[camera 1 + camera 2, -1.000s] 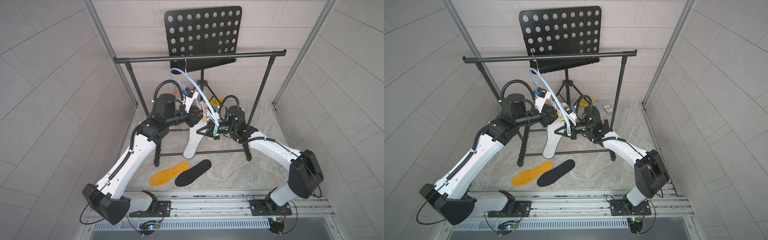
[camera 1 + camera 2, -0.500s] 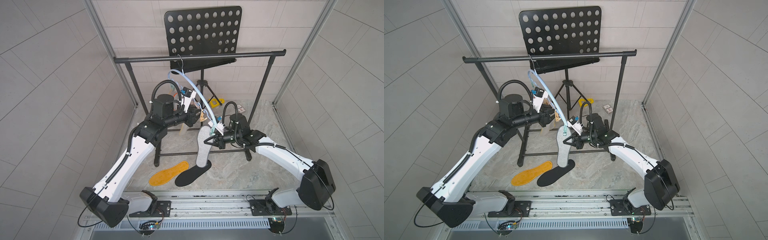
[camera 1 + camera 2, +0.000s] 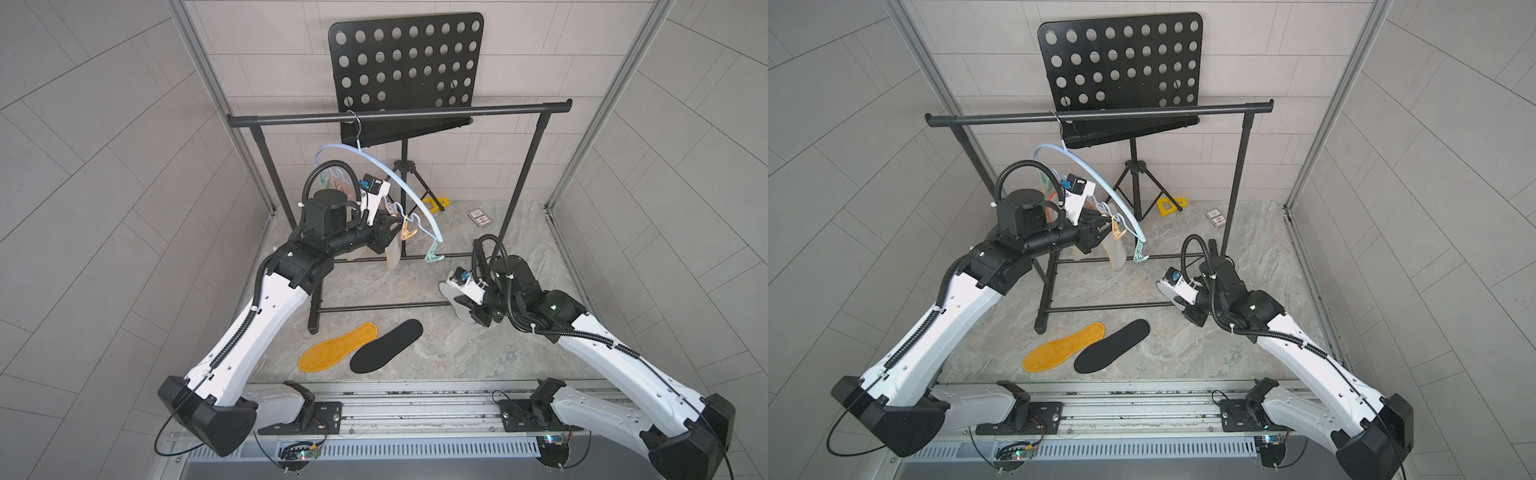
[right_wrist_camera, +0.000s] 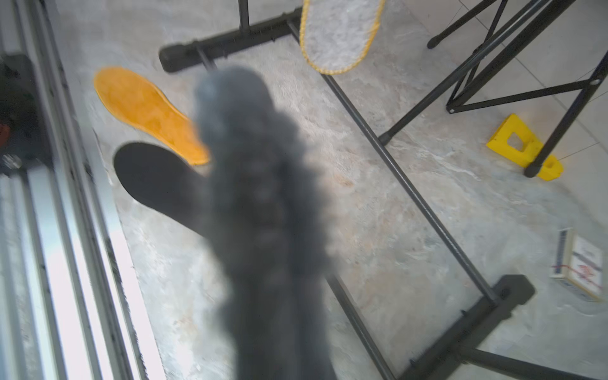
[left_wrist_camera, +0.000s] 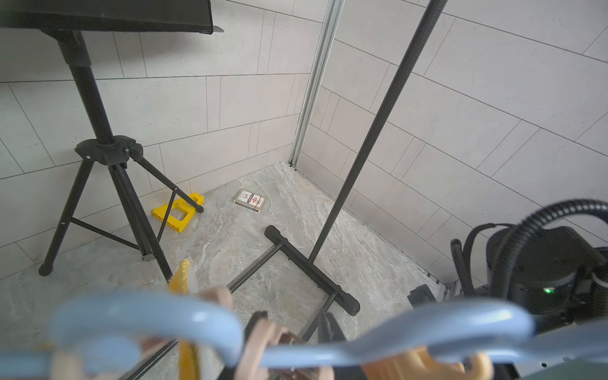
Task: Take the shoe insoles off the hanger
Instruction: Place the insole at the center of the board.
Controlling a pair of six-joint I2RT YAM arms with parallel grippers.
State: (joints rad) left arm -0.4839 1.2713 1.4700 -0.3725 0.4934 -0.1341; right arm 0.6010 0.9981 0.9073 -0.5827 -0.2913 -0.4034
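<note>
We are pulling the grey insole (image 3: 450, 296) down, away from the hanger (image 3: 399, 178), the right gripper (image 3: 460, 306) clamping it; the left gripper (image 3: 385, 236) (among the clips (image 3: 433, 255)) is hiding whether it grips.

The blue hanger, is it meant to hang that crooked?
It does look askew: the hanger slants steeply from its hook on the rack rail, one end high, the other low, with the left gripper among its clips.

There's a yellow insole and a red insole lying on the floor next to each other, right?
Almost. The yellow insole is lying on the floor next to a black insole, not a red one. Both top views show this.
</note>
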